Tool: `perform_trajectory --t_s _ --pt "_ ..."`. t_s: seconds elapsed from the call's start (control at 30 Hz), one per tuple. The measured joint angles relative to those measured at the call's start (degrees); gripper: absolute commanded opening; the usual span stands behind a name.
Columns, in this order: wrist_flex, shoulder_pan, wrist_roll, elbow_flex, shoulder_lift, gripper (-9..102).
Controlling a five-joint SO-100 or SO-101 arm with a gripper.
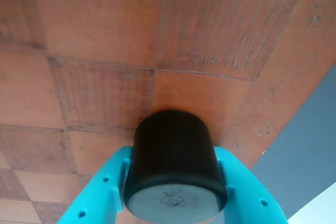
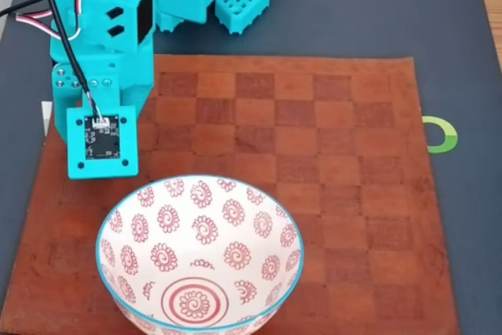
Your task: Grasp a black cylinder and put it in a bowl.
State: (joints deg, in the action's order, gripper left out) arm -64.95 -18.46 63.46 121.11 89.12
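Observation:
In the wrist view the black cylinder [image 1: 173,156] sits between my two teal fingers [image 1: 102,187], which press on its left and right sides; its flat grey-black end faces the camera. My gripper [image 1: 173,161] is shut on it over the brown checkered mat [image 1: 105,35]. In the fixed view my teal arm [image 2: 102,52] hangs over the mat's left side, and its wrist camera board [image 2: 102,137] hides the fingers and the cylinder. The white bowl [image 2: 200,177] with red spirals and a light blue rim stands at the mat's front, just in front and right of the arm.
The mat [image 2: 329,154] lies on a dark grey table [image 2: 455,52]. A green ring mark [image 2: 443,134] sits right of the mat. A teal studded block [image 2: 241,1] stands at the back by the arm's base. The mat's right half is bare.

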Motion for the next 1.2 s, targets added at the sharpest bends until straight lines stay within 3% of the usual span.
perform_trajectory --t_s 0.3,0.77,1.0,1.2 --pt "-2.37 0.0 0.0 -4.13 0.0 15" --pt "-17.67 0.26 0.0 -19.86 -0.09 15" --pt "-25.84 3.78 0.0 -31.9 -0.18 15" --pt "-27.6 9.14 0.0 -40.43 -0.26 15"
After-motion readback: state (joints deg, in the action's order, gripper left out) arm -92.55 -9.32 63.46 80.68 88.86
